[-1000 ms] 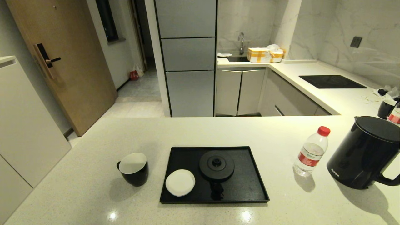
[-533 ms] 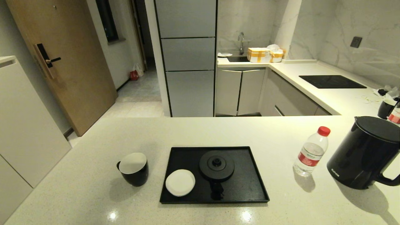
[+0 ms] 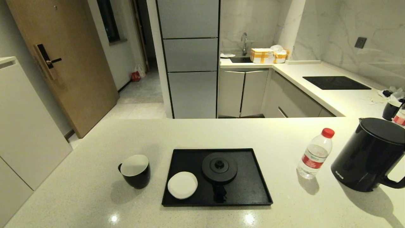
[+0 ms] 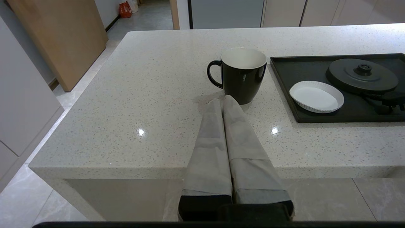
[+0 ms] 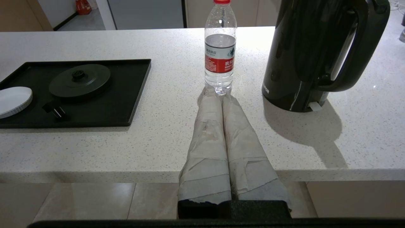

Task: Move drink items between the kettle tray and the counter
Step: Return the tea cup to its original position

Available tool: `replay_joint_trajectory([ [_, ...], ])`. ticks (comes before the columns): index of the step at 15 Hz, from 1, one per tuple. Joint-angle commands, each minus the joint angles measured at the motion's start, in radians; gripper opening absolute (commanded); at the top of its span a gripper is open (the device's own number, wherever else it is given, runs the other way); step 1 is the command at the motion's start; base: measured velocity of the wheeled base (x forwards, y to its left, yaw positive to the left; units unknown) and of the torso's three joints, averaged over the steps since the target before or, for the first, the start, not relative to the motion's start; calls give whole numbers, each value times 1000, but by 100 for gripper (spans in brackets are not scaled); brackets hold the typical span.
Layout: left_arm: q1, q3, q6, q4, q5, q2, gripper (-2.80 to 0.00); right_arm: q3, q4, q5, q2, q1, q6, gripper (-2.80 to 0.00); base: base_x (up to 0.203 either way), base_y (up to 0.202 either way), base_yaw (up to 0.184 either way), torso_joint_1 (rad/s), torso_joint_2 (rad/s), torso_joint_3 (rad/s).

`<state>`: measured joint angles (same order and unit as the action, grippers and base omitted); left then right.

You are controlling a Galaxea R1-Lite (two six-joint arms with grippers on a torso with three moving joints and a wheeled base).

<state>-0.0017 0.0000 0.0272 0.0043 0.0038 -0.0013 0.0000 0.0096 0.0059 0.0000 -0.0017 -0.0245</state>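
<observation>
The black kettle tray [image 3: 253, 177] lies on the cream counter [image 3: 79, 196] with its round base disc [image 3: 219, 167] and a white coaster [image 3: 182, 185] on it. A black mug [image 3: 135, 171] with a white inside stands on the counter left of the tray. To the tray's right stand the red-capped water bottle [image 3: 315, 154] and, further right, the tall black kettle [image 3: 370, 154]. My left gripper [image 4: 222, 98] is shut and empty, held back off the counter's front edge, pointing at the mug [image 4: 242, 74]. My right gripper [image 5: 220, 94] is shut and empty, pointing at the bottle [image 5: 220, 50]. Neither arm shows in the head view.
A second mug [image 3: 389, 110] and a second bottle [image 3: 400, 116] stand at the far right edge beside some crumpled paper. A black hob panel [image 3: 336, 83] is set in the back counter. The counter's front edge [image 4: 126, 164] lies between both grippers and the items.
</observation>
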Motion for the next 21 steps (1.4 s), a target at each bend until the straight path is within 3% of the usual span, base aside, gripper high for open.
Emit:
replay_joint_trajectory([
  [1, 0, 0, 0, 0, -1, 0, -280, 2, 0, -1, 3, 0, 0, -280, 0, 0, 0, 0, 0, 0],
  [21, 0, 0, 0, 0, 1, 0, -280, 2, 0, -3, 2, 0, 26, -280, 0, 0, 0, 0, 0, 0],
])
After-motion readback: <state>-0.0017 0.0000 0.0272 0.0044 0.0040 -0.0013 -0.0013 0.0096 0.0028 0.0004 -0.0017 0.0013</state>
